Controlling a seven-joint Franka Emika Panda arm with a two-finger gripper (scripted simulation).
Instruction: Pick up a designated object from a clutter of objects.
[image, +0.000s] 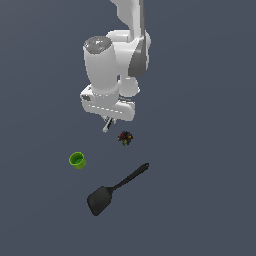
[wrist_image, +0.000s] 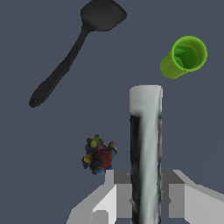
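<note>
My pincer (wrist_image: 145, 192) is clenched on the white stick (wrist_image: 146, 144), which stands lengthwise between my fingers (wrist_image: 119, 192). In the exterior view the stick (image: 106, 125) pokes out below my hand, left of the multicoloured lump (image: 125, 138). Green cup (image: 77, 160) and black spatula (image: 116, 190) lie nearer, apart.

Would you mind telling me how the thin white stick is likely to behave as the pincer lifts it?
The stick looks straight and rigid, so it will probably not flex. Its rounded, smooth-looking body may slip or swivel between the fingers. It seems slim and light, likely easy to raise, but apt to roll if dropped.
</note>
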